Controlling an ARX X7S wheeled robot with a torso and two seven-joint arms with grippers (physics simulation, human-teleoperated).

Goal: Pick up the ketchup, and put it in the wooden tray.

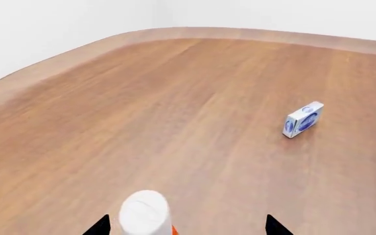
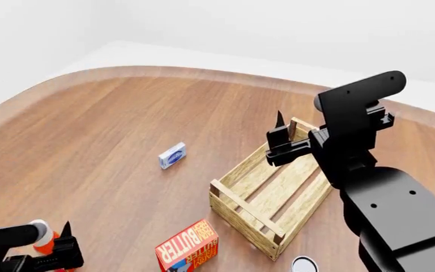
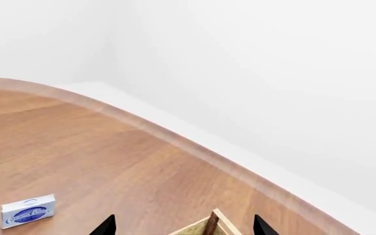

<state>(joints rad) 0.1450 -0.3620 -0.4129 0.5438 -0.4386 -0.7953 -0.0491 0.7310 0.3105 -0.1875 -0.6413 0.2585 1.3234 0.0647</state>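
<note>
my right arm (image 2: 384,198) is all black and shiny, made of fat round parts joined together; the big part near the bottom has tiny dots on it that look like small screws; higher up there is a blocky part with a long rounded bar on top; my right gripper (image 2: 280,131) is black too, with thin pointed fingers; in the right wrist view only two small black finger points show; my left arm (image 2: 2,242) is black and round like a tube; my left gripper (image 2: 57,254) is black with a sharp pointed finger; i see no stickers or words on me.
</note>
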